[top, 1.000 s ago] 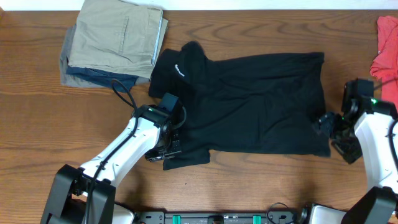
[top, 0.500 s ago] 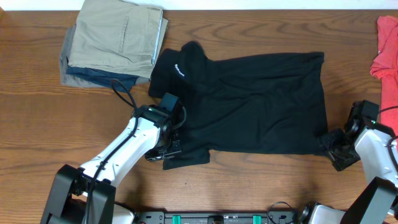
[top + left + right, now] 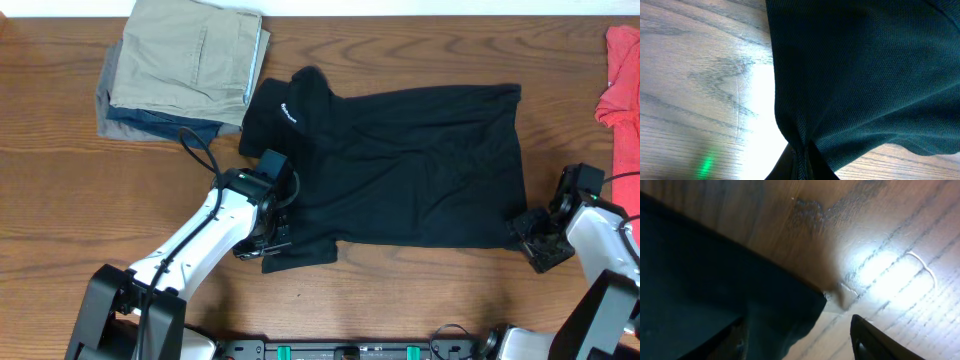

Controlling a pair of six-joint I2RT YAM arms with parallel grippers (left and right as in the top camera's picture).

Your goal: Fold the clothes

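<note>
The black short-sleeved shirt lies spread flat on the wooden table, its small white logo near the back left. My left gripper is shut on the shirt's front-left sleeve. In the left wrist view the fabric bunches into the pinched jaws. My right gripper is open at the shirt's front-right corner. In the right wrist view that corner lies between the spread fingers, low on the table.
Folded khaki and blue-grey garments are stacked at the back left, touching the shirt's collar end. A red garment lies at the right edge, behind my right arm. Bare wood runs along the front.
My right gripper has moved from beside the shirt's right hem toward the front, to the front-right corner. The left gripper and the shirt have stayed still.
</note>
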